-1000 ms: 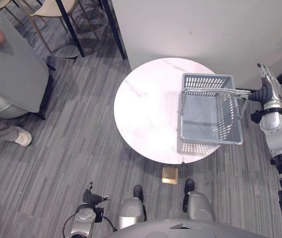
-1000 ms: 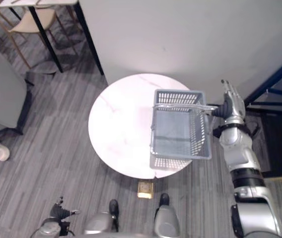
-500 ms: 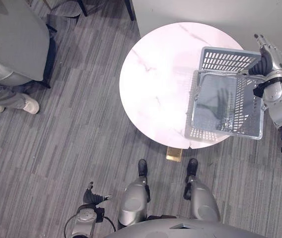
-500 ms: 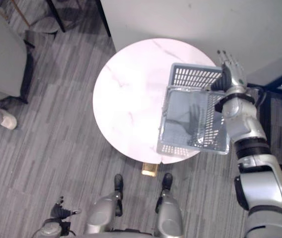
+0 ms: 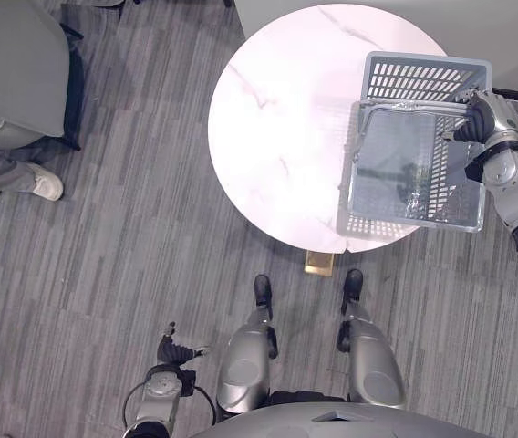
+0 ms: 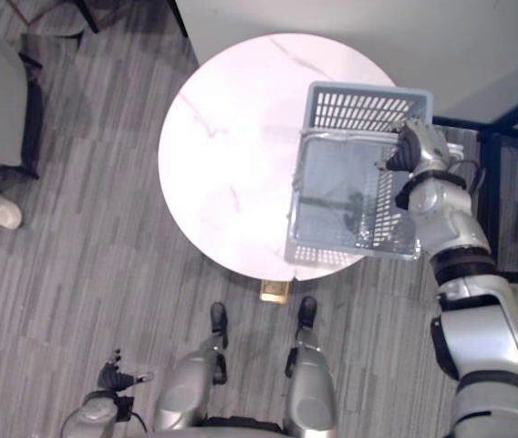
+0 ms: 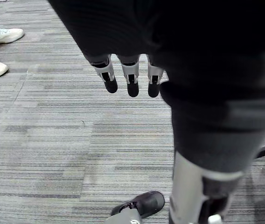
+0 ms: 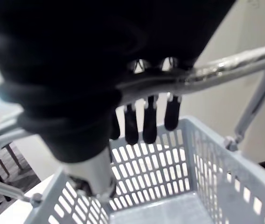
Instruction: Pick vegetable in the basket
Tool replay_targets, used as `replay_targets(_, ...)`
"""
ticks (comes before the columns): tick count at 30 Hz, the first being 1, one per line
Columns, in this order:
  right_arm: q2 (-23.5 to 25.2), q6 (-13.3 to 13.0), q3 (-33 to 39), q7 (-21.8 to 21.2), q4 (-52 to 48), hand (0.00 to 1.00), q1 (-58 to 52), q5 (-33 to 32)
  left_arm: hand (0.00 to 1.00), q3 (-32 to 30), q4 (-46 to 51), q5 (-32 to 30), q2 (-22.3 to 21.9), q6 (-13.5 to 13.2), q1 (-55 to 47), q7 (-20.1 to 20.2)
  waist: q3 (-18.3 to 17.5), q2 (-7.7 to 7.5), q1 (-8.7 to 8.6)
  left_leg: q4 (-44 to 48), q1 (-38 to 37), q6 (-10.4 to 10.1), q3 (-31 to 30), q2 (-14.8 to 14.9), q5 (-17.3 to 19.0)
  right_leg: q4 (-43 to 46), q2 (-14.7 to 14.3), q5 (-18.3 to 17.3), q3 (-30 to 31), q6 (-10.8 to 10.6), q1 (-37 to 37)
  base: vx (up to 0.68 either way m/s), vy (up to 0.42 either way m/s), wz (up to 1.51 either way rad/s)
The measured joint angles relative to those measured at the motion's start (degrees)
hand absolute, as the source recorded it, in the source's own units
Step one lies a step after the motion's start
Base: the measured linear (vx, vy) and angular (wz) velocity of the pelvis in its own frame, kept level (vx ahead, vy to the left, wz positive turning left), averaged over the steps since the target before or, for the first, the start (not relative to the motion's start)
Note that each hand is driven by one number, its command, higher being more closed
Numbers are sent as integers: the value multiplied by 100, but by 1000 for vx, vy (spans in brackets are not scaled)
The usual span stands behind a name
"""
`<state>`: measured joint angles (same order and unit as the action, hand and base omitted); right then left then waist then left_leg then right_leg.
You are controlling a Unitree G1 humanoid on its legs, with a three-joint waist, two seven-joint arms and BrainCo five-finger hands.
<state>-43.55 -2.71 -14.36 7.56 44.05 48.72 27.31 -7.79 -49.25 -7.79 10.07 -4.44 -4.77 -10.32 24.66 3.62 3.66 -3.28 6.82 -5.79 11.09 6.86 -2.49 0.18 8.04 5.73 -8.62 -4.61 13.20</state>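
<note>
A grey plastic basket (image 5: 419,78) with a metal handle (image 5: 405,108) stands on the right part of the round white marble table (image 5: 277,109), overhanging its near right edge. I see nothing inside the basket (image 6: 368,108) but its grey floor. My right hand (image 5: 485,114) is at the basket's right rim, fingers (image 8: 144,121) curled over the handle (image 8: 226,65). My left hand (image 5: 175,351) hangs low at my left side above the floor, far from the table, with its fingers (image 7: 131,79) straight and empty.
A seated person's leg and white shoe (image 5: 45,185) and a grey chair (image 5: 13,64) are at the far left. A small brass-coloured block (image 5: 318,263) lies on the floor under the table's near edge. A dark metal frame (image 6: 514,119) stands right of the basket.
My right hand's fingers were straight beside the handle and now curl over it. The whole picture has shifted because the camera moved. My left hand stays as it was.
</note>
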Motion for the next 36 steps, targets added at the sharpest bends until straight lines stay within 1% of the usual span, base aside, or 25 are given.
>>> replay_targets(8,211,127,23,-59,9,100,-266,-88,0,7,74,41,-18,-27,124,2,1,1,12,34,-205,2,-56,-7,0,-16,8,0,-21,0,-246,-4,-1,1)
replay_targets(10,263,139,109,-59,-150,100,-501,-171,0,11,74,40,-19,-25,153,6,0,-2,16,35,-260,2,-55,-9,0,-15,4,-1,-27,-1,-304,0,0,0)
replay_targets(13,330,172,512,-69,-727,100,-1218,-260,0,118,85,36,-41,9,157,50,-14,-30,-1,24,-413,2,-37,-35,3,-15,3,-3,-18,-4,-442,0,4,-3)
replay_targets(14,371,171,816,-76,-1178,100,-1693,-416,0,112,119,33,-42,30,160,70,-39,-81,-65,19,-469,-1,-26,-39,5,-15,1,-4,-10,-5,-496,-2,2,-5)
replay_targets(16,496,168,1231,-78,-1659,100,-2215,-588,0,105,131,32,-35,51,162,103,-70,-150,-138,0,-581,-4,13,-37,15,-15,-4,-12,8,-15,-584,3,0,-11)
replay_targets(17,569,162,1599,-86,-2060,100,-2722,-717,0,104,162,29,-36,63,147,135,-138,-240,-175,-6,-676,-5,86,-42,42,-12,-7,-38,68,-39,-634,8,1,-21)
replay_targets(18,729,130,2069,-85,-2436,100,-3237,-888,0,89,237,17,-27,84,109,154,-223,-347,-293,-1,-752,-1,110,-51,71,-4,-4,-66,129,-64,-694,10,5,-20)
replay_targets(19,800,112,2262,-80,-2558,100,-3419,-942,0,87,243,7,-18,91,107,162,-255,-387,-338,-2,-786,2,123,-55,79,0,-4,-77,152,-71,-715,9,9,-17)
replay_targets(20,1027,101,2805,-42,-2881,100,-3952,-1174,0,85,241,-61,3,137,109,192,-422,-511,-458,33,-807,9,183,-62,130,2,4,-103,182,-81,-722,11,12,-28)
replay_targets(21,1241,101,3278,26,-3092,100,-4345,-1334,0,82,238,-83,21,144,102,273,-566,-620,-557,49,-863,20,309,-67,181,9,-4,-109,309,-90,-713,20,24,-39)
replay_targets(22,1353,101,3487,57,-3178,100,-4482,-1379,0,83,229,-85,31,152,90,300,-634,-669,-608,54,-907,22,393,-70,217,20,-9,-113,366,-94,-702,26,32,-64)
replay_targets(23,1550,93,3769,147,-3277,100,-4654,-1469,0,65,208,-105,34,160,77,315,-717,-737,-660,52,-1010,11,598,-76,299,42,-34,-169,548,-161,-654,30,50,-90)
replay_targets(24,1772,86,4041,233,-3366,100,-4749,-1514,0,33,145,-172,35,168,82,345,-788,-793,-672,77,-1106,14,851,-78,371,75,-56,-175,710,-162,-585,30,50,-136)
replay_targets(25,2016,50,4300,383,-3407,100,-4888,-1665,0,9,27,-290,40,185,112,386,-859,-830,-742,138,-1231,18,1211,-38,459,103,22,-277,527,-17,-514,46,68,-168)
replay_targets(26,2212,48,4411,501,-3404,100,-5029,-1781,0,-6,-69,-310,43,189,119,400,-921,-774,-796,207,-1337,36,1586,52,539,272,153,-444,-79,261,-428,56,58,-156)
replay_targets(27,2301,47,4427,535,-3404,100,-5108,-1814,0,-6,-119,-317,47,192,127,405,-950,-725,-812,254,-1376,27,1776,122,583,451,258,-552,-554,442,-352,91,75,-159)
replay_targets(28,2512,47,4420,562,-3391,100,-5223,-1886,0,-7,-209,-368,57,206,117,417,-994,-707,-902,312,-1500,-24,2145,217,659,883,531,-665,-1509,638,-252,141,61,-164)
replay_targets(29,2727,46,4420,572,-3373,100,-5334,-1920,0,-16,-240,-475,123,253,114,421,-1009,-719,-927,408,-1692,-131,2553,287,770,1216,774,-730,-2282,753,-256,160,49,-174)
replay_targets(30,2813,46,4403,571,-3315,100,-5349,-1921,0,-16,-248,-477,152,269,117,423,-1011,-723,-920,479,-1802,-184,2785,340,826,1349,846,-686,-2530,821,-262,182,-4,-192)
replay_targets(31,2925,46,4350,570,-3134,100,-5379,-1922,0,-20,-307,-478,160,294,48,432,-1081,-674,-895,656,-1965,-301,3249,475,932,1499,832,-572,-2822,866,-221,230,-105,-188)
replay_targets(32,2968,53,4295,563,-2857,100,-5391,-1922,0,-21,-365,-473,110,300,68,486,-1160,-552,-907,796,-2057,-325,3650,631,948,1581,696,-653,-2942,917,-135,227,-130,-167)
replay_targets(33,2967,70,4295,563,-2741,100,-5442,-1922,0,-22,-388,-462,56,301,110,511,-1197,-476,-948,836,-2090,-327,3811,663,948,1620,629,-729,-2969,932,-99,193,-137,-128)
replay_targets(34,2972,144,4308,562,-2602,100,-5606,-1921,0,-32,-383,-454,-60,294,192,527,-1261,-339,-1036,850,-2193,-362,4091,753,914,1711,416,-835,-2802,912,3,146,-111,-112)
replay_targets(35,3095,242,4306,537,-2538,100,-5759,-1913,0,-95,-400,-455,-229,295,228,547,-1293,-238,-1045,953,-2322,-400,4366,851,806,1731,240,-902,-2543,927,44,186,-146,-134)
replay_targets(36,3283,290,4308,538,-2529,100,-5859,-1915,0,-143,-421,-456,-326,297,247,549,-1292,-239,-1062,1224,-2405,-389,4537,951,698,1746,112,-983,-2335,911,40,186,-156,-117)
